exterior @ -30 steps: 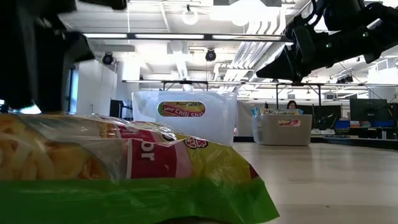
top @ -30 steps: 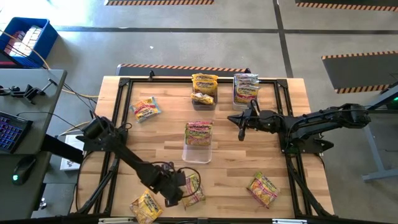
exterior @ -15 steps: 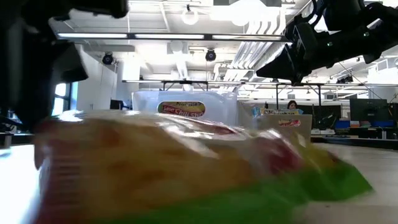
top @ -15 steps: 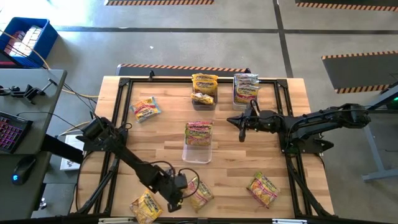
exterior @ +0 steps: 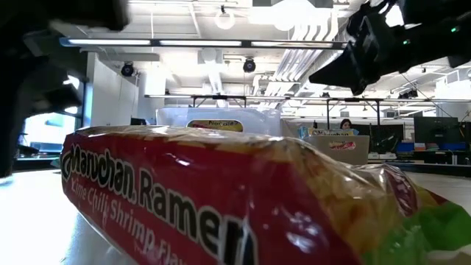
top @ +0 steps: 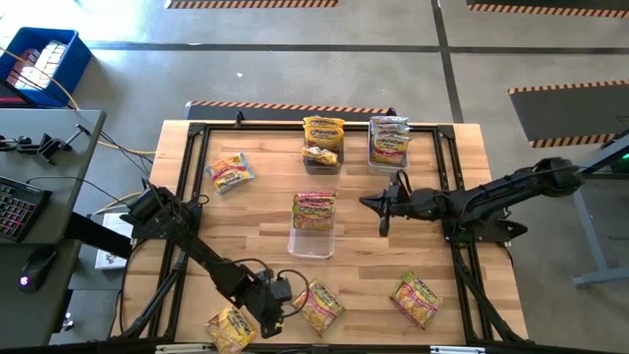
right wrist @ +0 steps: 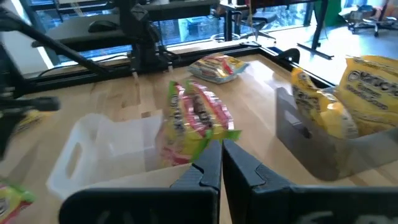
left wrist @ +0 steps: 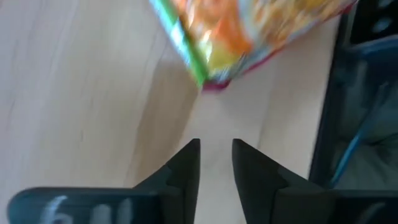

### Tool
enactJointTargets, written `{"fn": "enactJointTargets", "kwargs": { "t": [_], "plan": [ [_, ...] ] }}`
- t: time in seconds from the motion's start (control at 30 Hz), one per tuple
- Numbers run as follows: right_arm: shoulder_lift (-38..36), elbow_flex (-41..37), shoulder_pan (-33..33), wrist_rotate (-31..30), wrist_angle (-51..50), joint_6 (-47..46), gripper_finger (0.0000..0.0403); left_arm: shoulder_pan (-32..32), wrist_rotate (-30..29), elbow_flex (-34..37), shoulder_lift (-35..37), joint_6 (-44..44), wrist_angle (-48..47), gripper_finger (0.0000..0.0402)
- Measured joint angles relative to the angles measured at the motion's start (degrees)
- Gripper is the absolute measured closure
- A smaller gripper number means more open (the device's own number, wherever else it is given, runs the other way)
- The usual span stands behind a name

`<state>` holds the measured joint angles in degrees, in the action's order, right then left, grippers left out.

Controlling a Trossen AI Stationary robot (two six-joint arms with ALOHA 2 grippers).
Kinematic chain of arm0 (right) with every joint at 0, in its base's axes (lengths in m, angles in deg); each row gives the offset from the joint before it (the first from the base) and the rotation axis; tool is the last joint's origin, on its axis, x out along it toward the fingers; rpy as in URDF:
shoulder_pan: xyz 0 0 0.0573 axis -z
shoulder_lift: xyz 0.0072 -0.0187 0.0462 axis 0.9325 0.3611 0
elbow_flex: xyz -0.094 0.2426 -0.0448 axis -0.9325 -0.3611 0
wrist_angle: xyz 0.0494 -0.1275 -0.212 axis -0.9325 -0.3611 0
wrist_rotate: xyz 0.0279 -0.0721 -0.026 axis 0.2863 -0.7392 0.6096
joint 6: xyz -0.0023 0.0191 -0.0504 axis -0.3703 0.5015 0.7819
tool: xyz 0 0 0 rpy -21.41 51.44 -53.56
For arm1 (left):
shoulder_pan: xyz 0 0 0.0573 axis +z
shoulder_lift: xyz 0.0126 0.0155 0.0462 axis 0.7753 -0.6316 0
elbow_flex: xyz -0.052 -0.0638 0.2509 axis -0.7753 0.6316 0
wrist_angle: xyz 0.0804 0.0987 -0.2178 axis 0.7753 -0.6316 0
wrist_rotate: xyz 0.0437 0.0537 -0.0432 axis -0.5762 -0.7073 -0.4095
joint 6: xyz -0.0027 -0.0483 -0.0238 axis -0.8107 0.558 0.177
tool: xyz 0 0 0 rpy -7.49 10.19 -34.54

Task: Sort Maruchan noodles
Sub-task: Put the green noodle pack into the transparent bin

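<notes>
Presently, item: sorting of ramen packets, pick-up step. Left gripper (top: 278, 300) sits low at the near edge of the table (top: 462, 167), just left of a red-and-green packet (top: 319, 305); the left wrist view shows its fingers (left wrist: 186, 168) drawn close with only a narrow gap, bare wood between them, and the packet's corner just beyond the tips, so it appears to grasp nothing, though that view is blurred. Right gripper (top: 381, 208) hangs over mid-table, right of the centre bin (top: 311, 241), fingers pressed together and empty. Stock on the table: two packets propped in the centre bin (top: 314, 209); yellow packets in the far middle bin (top: 322, 133); pale packets in the far right bin (top: 389, 138); loose packets at far left (top: 231, 171), near left (top: 230, 327) and near right (top: 417, 298). Judgement: the left arm is on the near red-and-green packet, not yet secured. Next move likely calls for reopening the fingers, advancing over the packet's edge, pinching the crinkly wrapper, then carrying it to the centre bin, which holds matching packets.
</notes>
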<state>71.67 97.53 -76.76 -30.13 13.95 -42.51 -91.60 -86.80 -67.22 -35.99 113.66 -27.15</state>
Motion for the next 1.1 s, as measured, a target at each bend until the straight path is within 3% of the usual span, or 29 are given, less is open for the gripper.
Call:
{"fn": "enactJointTargets", "kwargs": {
  "t": [0.1,0.3,0.53,0.67,0.77,0.93,1.1],
  "plan": [
    [0.00,0.56,-4.73,-3.85,-0.57,0.04,0.0403,-1.60,-1.95,1.75,0.00,1.03,1.41,0.0340],
    [1.33,6.66,-14.39,-10.86,-4.19,0.00,0.0403,-3.33,-5.40,6.21,0.88,-1.56,15.94,0.0393],
    [13.58,15.25,-22.97,-14.71,-13.42,-13.42,0.0389,-3.46,-15.02,12.47,7.94,-2.84,18.58,0.0400],
    [23.46,19.41,-26.34,-14.70,-13.55,-19.05,0.0343,-2.83,-15.99,17.10,11.83,-0.54,21.72,0.0400],
    [29.98,23.38,-28.12,-13.95,-13.75,-22.48,0.0292,-0.84,-11.60,19.27,12.62,3.62,23.73,0.0399],
    [38.29,30.44,-28.60,-7.96,-15.94,-29.21,0.0211,1.27,-6.15,20.67,12.00,2.37,27.22,0.0389],
    [43.72,35.09,-28.03,-0.16,-16.18,-34.94,0.0176,3.76,-3.83,20.63,11.21,-0.66,30.24,0.0344]
  ]
}}
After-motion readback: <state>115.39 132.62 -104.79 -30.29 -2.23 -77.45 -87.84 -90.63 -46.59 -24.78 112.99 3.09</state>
